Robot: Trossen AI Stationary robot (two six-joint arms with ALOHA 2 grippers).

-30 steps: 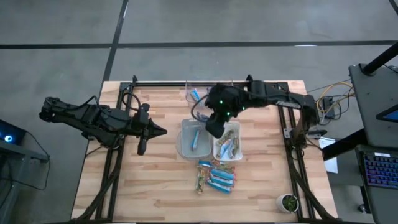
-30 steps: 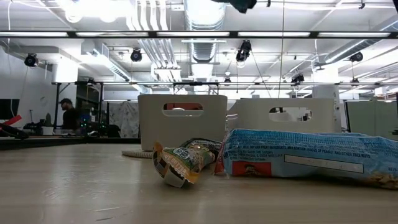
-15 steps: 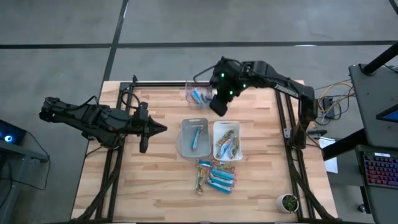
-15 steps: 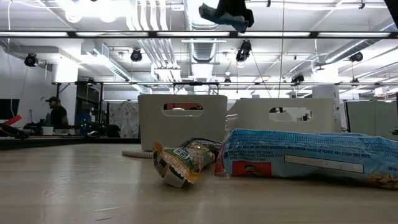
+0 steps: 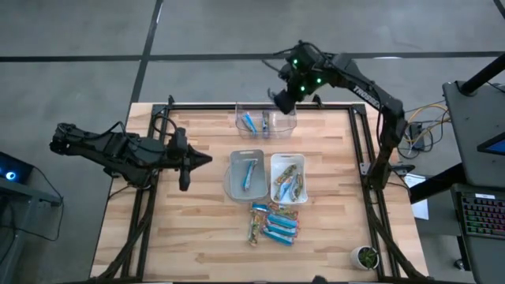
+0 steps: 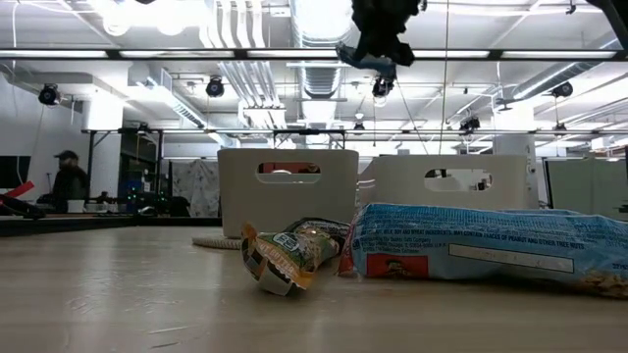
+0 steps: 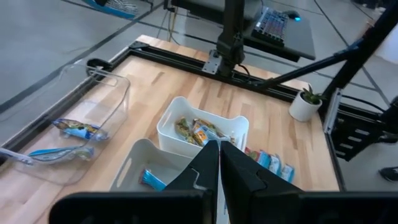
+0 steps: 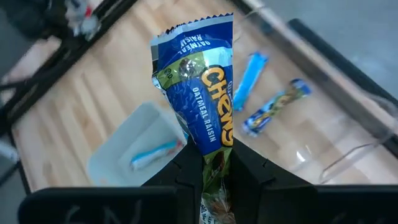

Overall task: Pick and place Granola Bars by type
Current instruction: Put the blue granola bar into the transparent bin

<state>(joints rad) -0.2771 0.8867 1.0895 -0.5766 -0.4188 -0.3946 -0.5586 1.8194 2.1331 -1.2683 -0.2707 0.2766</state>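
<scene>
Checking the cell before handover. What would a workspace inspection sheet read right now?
Surface: wooden table, bare in places.
Job's things: loose bars at the near edge; blue bars in the clear bin; one blue bar in the grey bin; tan bars in the white bin.
Clutter: small plant at a corner.
Grippers: right tool shut on a blue bar above the clear bin; left tool shut, empty, waiting at the left.
Cables: bundle off the right edge.
Surroundings: person far behind; keyboard.

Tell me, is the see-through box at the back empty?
No. The clear box has two blue bars lying in it, and the right claw holds another blue-wrapped bar above it.
</scene>
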